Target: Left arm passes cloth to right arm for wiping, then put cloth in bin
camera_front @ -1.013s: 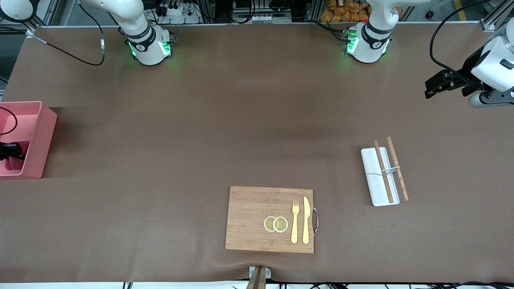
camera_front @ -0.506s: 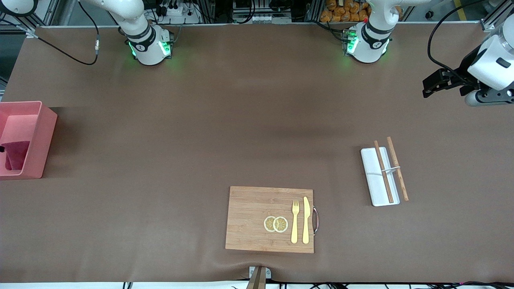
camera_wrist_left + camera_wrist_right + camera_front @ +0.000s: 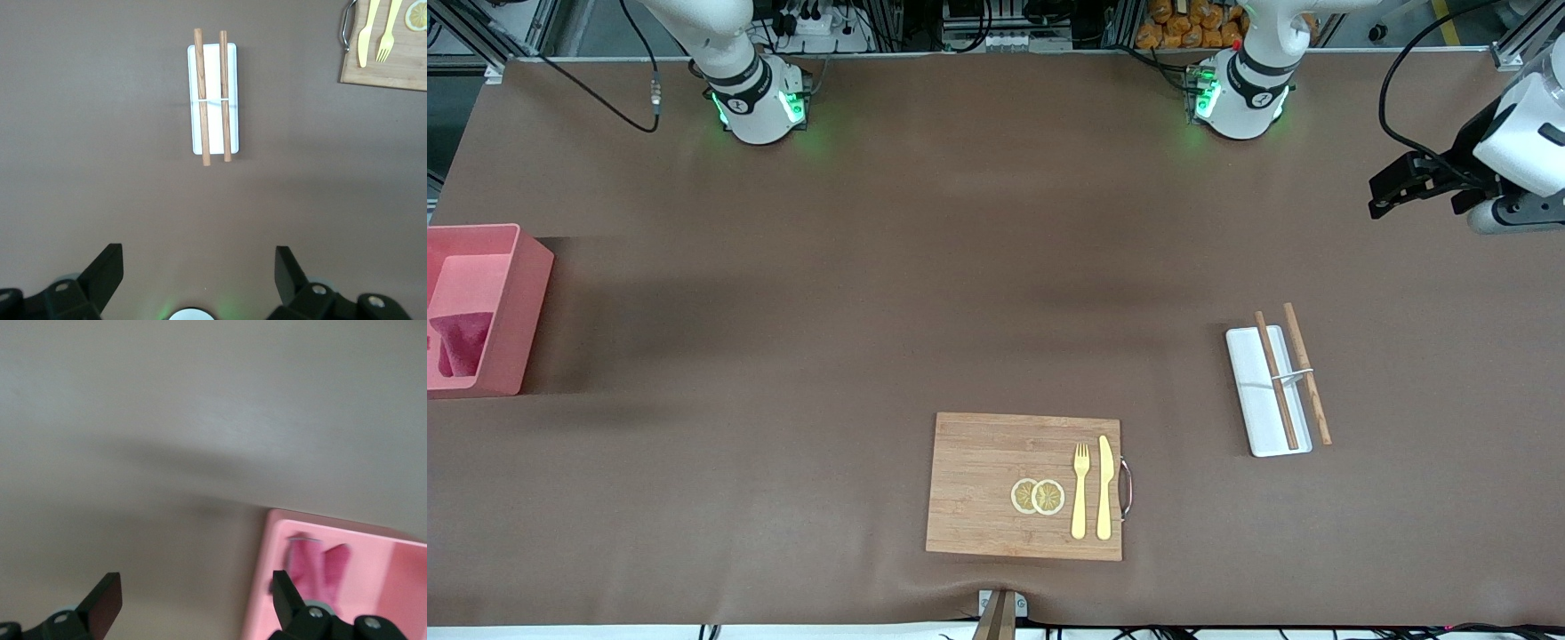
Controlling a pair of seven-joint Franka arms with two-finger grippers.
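Cloth (image 3: 461,342): lain crumpled inside the bin at the middle left edge of the front view; held by no gripper; also seen as a crimson fold in the lower right of the right wrist view (image 3: 319,568).
Bin (image 3: 516,302): pink tub stood on the table at the right arm's end; one corner seen in the right wrist view (image 3: 267,587).
Right gripper (image 3: 197,600): seen only in its own wrist view; fingers spread wide with nothing between them; held in the air over the table's brown surface just beside the bin.
Left gripper (image 3: 1392,188): seen at the upper right of the front view, over the table's left-arm end; fingers spread wide and empty in the left wrist view (image 3: 199,273); the arm appeared to wait.
White tray (image 3: 1258,409): at the middle right of the front view; one chopstick (image 3: 1276,378) lain on it, the second chopstick (image 3: 1307,373) along its edge.
Cutting board (image 3: 978,484): at the lower centre, nearer to the front camera than the tray; two lemon slices (image 3: 1037,496), a yellow fork (image 3: 1080,489) and a yellow knife (image 3: 1105,487) lain on it.
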